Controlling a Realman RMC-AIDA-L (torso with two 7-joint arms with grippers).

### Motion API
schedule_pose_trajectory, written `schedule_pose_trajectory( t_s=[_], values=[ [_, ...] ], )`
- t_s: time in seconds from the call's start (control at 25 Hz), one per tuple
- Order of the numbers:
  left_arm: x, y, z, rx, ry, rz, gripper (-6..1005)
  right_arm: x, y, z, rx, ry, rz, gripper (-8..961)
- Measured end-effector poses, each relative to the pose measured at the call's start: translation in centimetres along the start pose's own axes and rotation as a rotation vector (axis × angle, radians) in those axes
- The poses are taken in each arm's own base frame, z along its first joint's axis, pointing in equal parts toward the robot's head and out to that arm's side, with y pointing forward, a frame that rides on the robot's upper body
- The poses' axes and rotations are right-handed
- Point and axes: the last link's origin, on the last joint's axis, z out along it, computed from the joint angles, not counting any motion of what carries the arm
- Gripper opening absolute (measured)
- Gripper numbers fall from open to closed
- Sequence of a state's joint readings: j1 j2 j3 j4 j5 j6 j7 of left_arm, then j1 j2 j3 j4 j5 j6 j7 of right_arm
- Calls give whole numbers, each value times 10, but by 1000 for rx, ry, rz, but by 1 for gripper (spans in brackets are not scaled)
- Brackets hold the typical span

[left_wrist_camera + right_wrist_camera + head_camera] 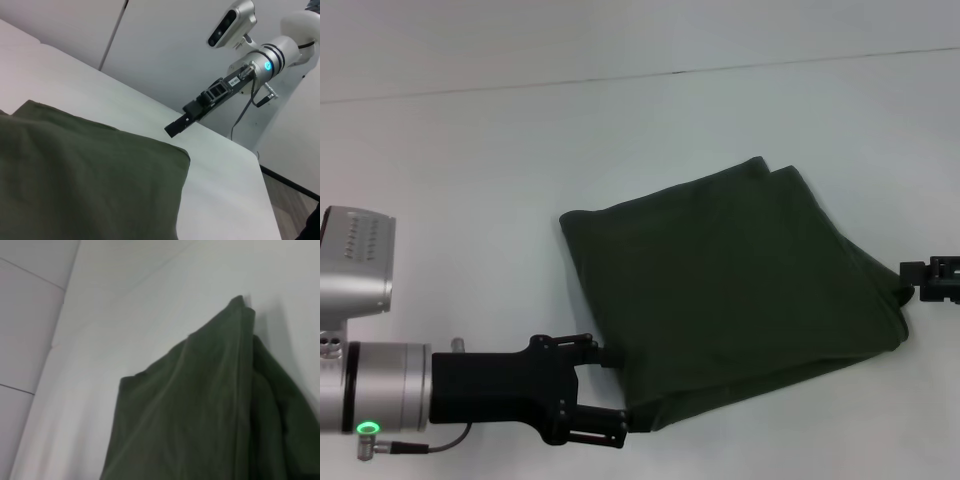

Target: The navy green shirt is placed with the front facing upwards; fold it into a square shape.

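Observation:
The navy green shirt (740,290) lies folded into a rough square on the white table (470,200), with its lettering and collar label hidden. It also shows in the left wrist view (85,180) and the right wrist view (210,410). My left gripper (617,390) is open at the shirt's near left corner, with one finger (608,354) beside the left edge and the other by the front edge. My right gripper (932,279) sits at the shirt's right corner, mostly out of the head view. It shows from the left wrist view (176,128) just beyond the shirt's corner.
The table's far edge (720,70) runs across the back. In the left wrist view the table's end (260,165) drops off to the floor beyond the right arm (260,65).

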State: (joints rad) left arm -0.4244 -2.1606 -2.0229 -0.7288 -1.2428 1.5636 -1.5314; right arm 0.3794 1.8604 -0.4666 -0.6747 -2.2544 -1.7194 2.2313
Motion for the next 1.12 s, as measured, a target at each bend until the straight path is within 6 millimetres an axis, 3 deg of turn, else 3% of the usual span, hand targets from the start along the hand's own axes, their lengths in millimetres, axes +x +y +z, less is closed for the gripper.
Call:
schedule_pose_trajectory(
  t_s=[1.12],
  values=[
    [4,-3,2,11,-3,16,903,5,-11,21,81,56,43,851]
  ],
)
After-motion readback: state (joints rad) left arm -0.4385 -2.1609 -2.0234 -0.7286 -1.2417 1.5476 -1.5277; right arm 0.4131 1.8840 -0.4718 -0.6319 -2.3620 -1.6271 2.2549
